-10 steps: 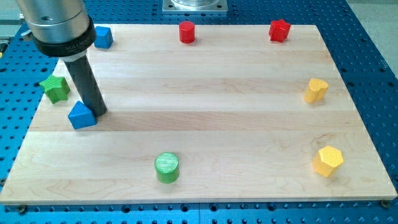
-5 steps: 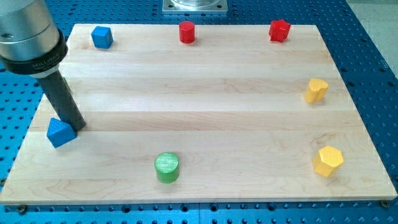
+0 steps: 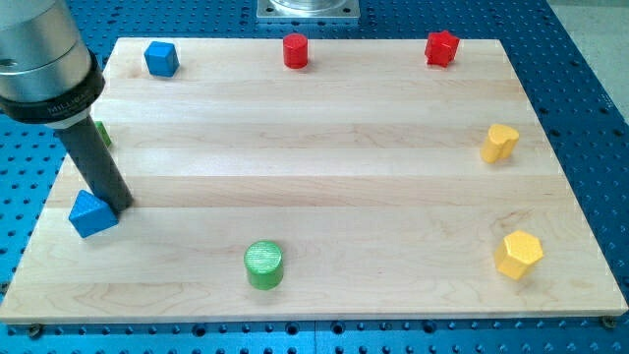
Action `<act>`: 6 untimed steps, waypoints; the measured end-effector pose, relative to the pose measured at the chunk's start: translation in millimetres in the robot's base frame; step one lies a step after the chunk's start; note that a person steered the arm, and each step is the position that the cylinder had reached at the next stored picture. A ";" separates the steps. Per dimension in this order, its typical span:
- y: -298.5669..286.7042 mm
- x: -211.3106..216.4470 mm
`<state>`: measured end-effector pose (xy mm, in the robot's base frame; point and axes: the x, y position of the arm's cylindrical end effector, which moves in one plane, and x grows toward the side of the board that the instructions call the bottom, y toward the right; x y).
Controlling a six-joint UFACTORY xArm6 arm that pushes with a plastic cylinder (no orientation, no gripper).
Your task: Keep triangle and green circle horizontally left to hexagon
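The blue triangle point(image 3: 92, 213) lies near the board's left edge, low on the view's left. My tip point(image 3: 118, 202) rests against its upper right side. The green circle point(image 3: 263, 265) stands near the bottom edge, left of centre. The yellow hexagon point(image 3: 518, 255) sits at the bottom right, far right of both. The rod and arm body cover the upper left of the board.
A blue cube point(image 3: 160, 58), a red cylinder point(image 3: 296, 50) and a red star point(image 3: 442, 47) line the top edge. A yellow block point(image 3: 499, 143) sits at the right edge. A green block point(image 3: 102, 134) peeks out behind the rod. The wooden board point(image 3: 324, 147) lies on a blue perforated table.
My tip has pushed the blue triangle left and down toward the board's left edge. The arm now hides most of the green block. Other blocks have not moved.
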<state>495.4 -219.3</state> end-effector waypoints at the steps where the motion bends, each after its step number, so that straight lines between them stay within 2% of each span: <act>1: 0.0 0.2; 4: 22.3 -6.9; 5: 8.7 -10.9; 6: -29.2 5.4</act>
